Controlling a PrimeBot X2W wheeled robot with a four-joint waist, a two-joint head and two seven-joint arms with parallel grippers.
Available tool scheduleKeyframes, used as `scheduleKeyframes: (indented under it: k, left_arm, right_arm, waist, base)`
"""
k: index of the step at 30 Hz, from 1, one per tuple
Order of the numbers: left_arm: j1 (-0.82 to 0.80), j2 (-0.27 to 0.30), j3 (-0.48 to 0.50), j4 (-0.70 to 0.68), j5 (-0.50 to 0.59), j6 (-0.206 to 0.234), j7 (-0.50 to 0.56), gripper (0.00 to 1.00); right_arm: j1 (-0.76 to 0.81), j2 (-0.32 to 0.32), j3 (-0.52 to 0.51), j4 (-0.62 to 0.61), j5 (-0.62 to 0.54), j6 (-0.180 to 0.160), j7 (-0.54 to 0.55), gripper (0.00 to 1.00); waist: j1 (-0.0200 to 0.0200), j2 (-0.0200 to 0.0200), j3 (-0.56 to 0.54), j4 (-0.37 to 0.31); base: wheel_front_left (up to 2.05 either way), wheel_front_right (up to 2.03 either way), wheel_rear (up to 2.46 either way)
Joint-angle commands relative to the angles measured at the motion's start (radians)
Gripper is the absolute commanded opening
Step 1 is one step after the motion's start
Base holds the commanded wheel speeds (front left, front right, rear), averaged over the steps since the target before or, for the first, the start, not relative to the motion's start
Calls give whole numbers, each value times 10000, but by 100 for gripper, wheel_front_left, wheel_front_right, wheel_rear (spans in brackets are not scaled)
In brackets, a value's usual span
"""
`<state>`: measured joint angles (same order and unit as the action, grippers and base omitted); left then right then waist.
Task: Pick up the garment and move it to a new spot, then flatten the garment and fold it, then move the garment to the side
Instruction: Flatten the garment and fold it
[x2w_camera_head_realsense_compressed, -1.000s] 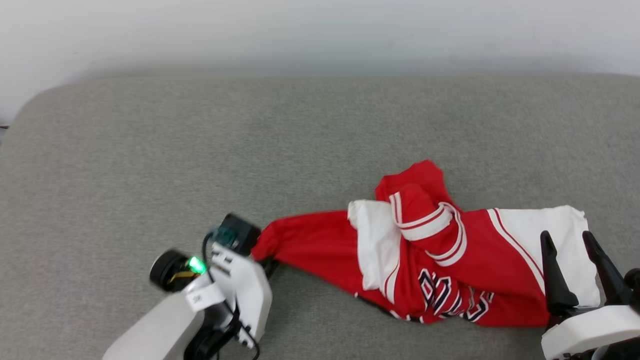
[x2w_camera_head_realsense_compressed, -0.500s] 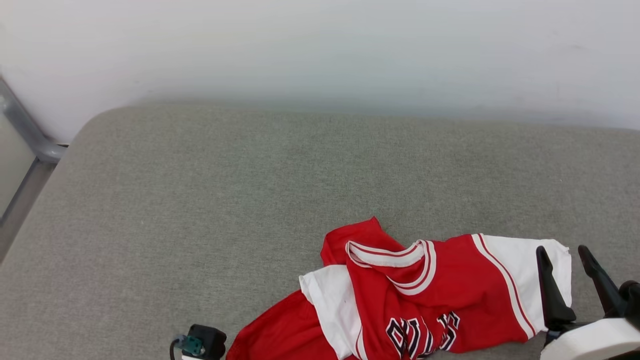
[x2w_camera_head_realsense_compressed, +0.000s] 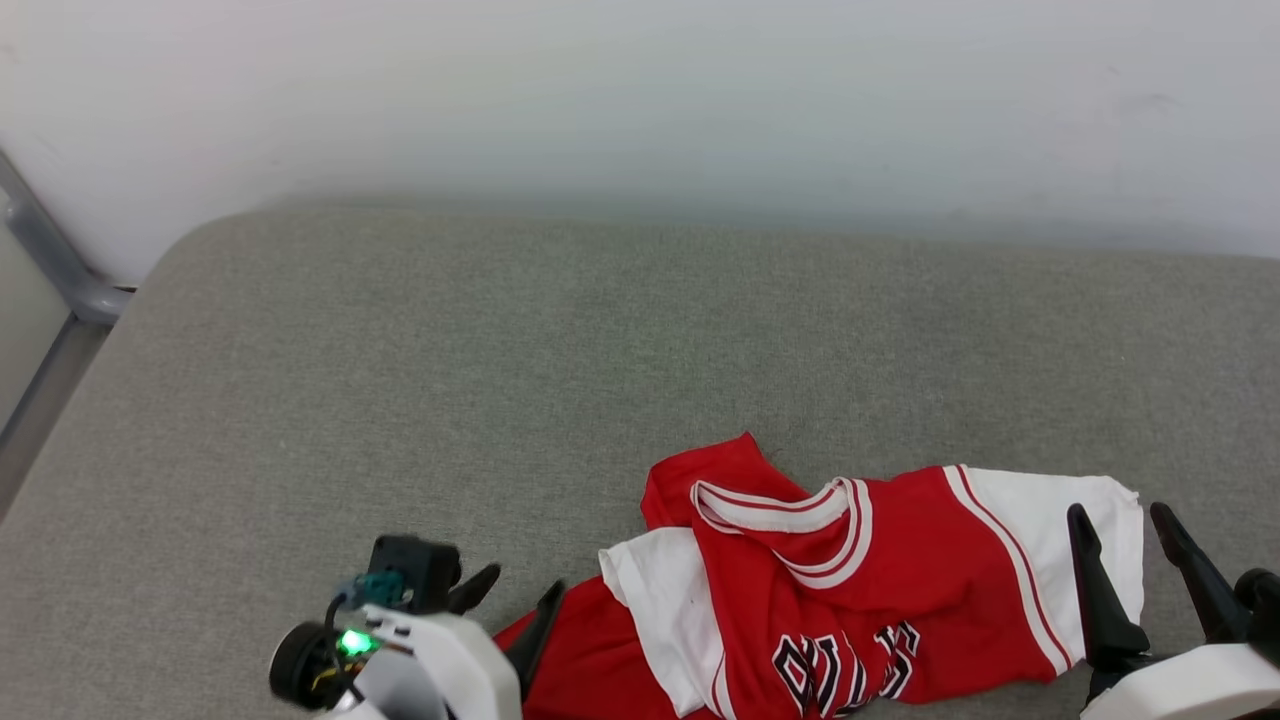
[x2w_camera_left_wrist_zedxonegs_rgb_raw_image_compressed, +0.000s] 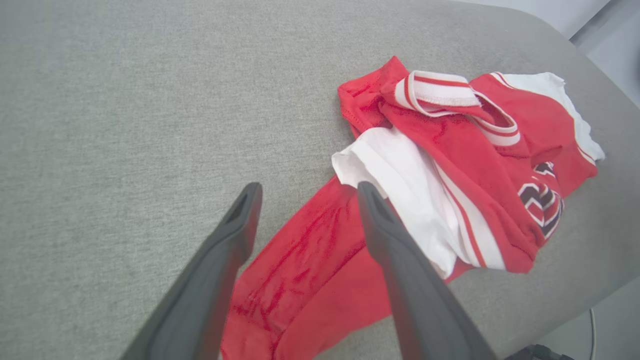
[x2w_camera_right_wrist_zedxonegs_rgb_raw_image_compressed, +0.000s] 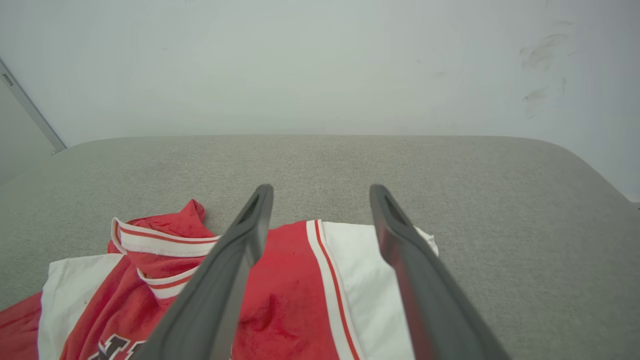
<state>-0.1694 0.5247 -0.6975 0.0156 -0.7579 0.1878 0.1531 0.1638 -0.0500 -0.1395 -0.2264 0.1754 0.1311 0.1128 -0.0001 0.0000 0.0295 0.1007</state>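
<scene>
Lying crumpled, the garment (x2w_camera_head_realsense_compressed: 850, 590) is unheld. Left pincer (x2w_camera_head_realsense_compressed: 522, 582) gapes at its red hem, right pincer (x2w_camera_head_realsense_compressed: 1117, 512) at its white sleeve.

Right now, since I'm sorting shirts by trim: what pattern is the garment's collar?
The collar is red-and-white striped; the left wrist view shows it best.

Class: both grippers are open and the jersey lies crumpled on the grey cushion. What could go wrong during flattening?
1. The garment is bunched, a white sleeve lapped over red cloth; the left gripper may pinch several layers.
2. It lies near the edge of the cushion; a pull could drag it off.
</scene>
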Motion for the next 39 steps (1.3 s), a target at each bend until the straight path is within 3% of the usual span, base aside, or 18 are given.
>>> scheduleKeyframes:
  k: [1, 9, 16, 17, 18, 19, 27, 39]
  left_arm:
    - [-262, -114, 20, -55, 67, -78, -47, 100]
    - [-1591, -818, -716, 504, -103, -983, 1015, 100]
    - [-1882, -818, -1291, 1172, -243, -1400, 2044, 100]
    - [-1858, -817, -1344, 1177, -309, -1485, 2127, 84]
    - [-1858, -826, -1352, 1144, -350, -1542, 2137, 35]
    - [-1893, -809, -1367, 1107, -321, -1592, 2085, 0]
    - [-2193, -485, -830, 730, 150, -1238, 1162, 0]
    - [-2343, 941, 1057, 902, 68, -41, 286, 0]
  right_arm:
    - [-113, -6, 2, -60, 2, -7, 0, 100]
    - [-514, -6, 82, -95, -89, -7, -13, 100]
    - [-754, -6, 43, 143, 84, -7, -148, 100]
    - [-758, -6, 41, 189, 102, -7, -192, 100]
    - [-773, -6, 32, 231, 116, -7, -216, 100]
    - [-780, -6, 15, 277, 156, -7, -255, 100]
    - [-878, -6, -100, 487, 96, -7, -321, 100]
    - [-987, -6, -74, 546, 189, -7, -227, 100]
  waist:
    - [1, 0, 148, -50]
    - [1, 0, 848, -304]
    - [1, 0, 1277, -630]
    - [1, 0, 1311, -648]
    - [1, 0, 1357, -662]
    - [1, 0, 1387, -670]
    - [1, 0, 1348, -523]
    - [1, 0, 1389, -322]
  base:
    - [0, 0, 0]
    - [0, 0, 0]
    - [0, 0, 0]
    - [0, 0, 0]
    - [0, 0, 0]
    - [0, 0, 0]
    - [0, 0, 0]
    - [0, 0, 0]
